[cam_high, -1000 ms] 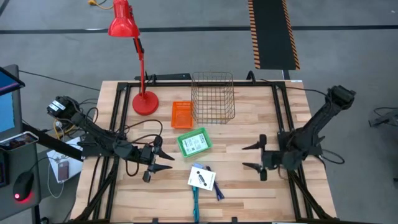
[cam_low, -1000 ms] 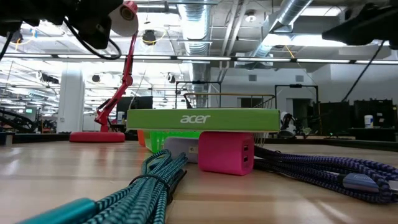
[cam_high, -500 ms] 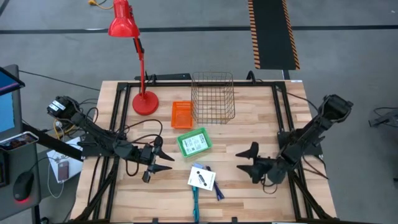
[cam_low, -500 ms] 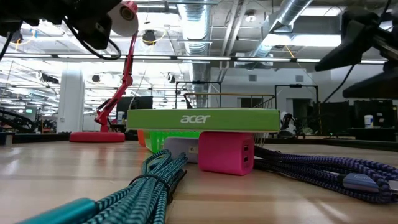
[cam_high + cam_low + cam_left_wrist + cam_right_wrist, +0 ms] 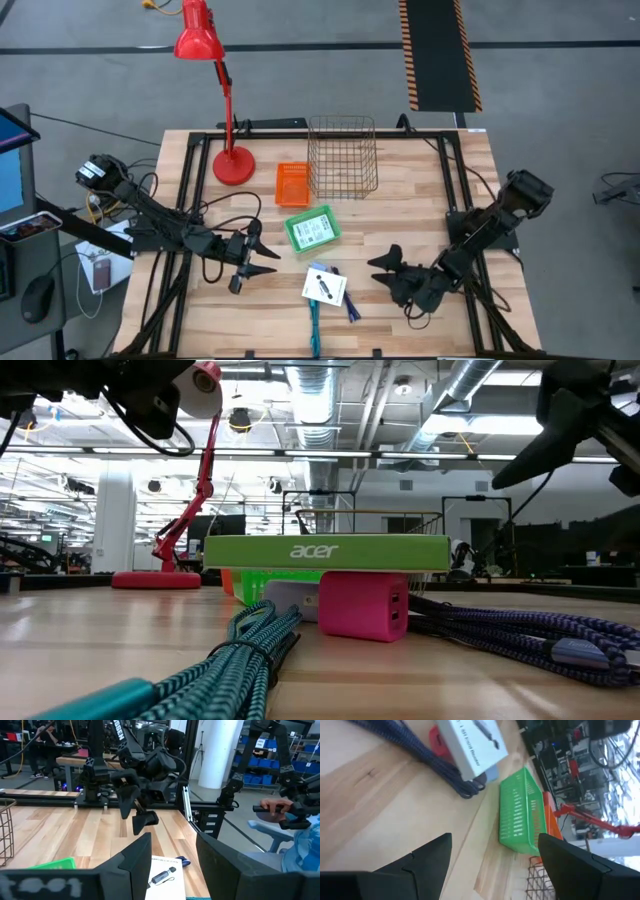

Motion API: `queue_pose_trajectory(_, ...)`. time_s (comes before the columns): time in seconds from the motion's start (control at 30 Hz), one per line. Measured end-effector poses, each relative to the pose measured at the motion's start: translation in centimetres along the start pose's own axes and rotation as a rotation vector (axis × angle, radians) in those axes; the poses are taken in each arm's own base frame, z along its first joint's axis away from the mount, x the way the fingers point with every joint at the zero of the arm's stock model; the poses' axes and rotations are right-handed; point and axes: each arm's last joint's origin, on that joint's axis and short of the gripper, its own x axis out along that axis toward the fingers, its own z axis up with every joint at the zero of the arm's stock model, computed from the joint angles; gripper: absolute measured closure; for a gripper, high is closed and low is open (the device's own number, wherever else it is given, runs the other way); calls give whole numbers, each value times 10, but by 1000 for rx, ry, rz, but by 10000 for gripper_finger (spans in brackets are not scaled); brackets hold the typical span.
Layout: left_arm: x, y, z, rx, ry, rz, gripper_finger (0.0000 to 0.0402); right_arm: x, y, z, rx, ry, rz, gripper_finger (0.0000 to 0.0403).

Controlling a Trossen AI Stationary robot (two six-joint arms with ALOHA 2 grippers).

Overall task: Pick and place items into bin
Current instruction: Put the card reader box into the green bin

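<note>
Right gripper, fingers spread and empty, hovers beside the white printed card box; left gripper waits open.

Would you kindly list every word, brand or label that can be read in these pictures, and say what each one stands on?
"acer": on the green edge of the white box lying on the pink block, low view.
Dark print on the box's top, right wrist view: too blurred to read.
Label on the pack in the green tray, high view: too small to read.
</note>
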Motion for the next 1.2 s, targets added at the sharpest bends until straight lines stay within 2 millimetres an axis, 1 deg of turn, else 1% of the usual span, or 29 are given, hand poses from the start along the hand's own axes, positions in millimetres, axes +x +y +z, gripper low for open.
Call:
queue_pose_trajectory(0.27,0,0,0,-25,-1,0,258,20,4,17,-93,30,2,112)
queue_pose_trajectory(0.4,0,0,0,-26,-1,0,258,25,7,26,-96,22,12,112)
queue_pose_trajectory(0.6,0,0,0,-26,-1,0,258,30,11,31,-145,11,35,112)
queue_pose_trajectory(0.9,0,0,0,-64,-3,1,258,35,6,30,-186,26,31,112)
queue_pose_trajectory(1.2,0,0,2,-70,-17,-1,258,42,2,26,-156,27,54,112)
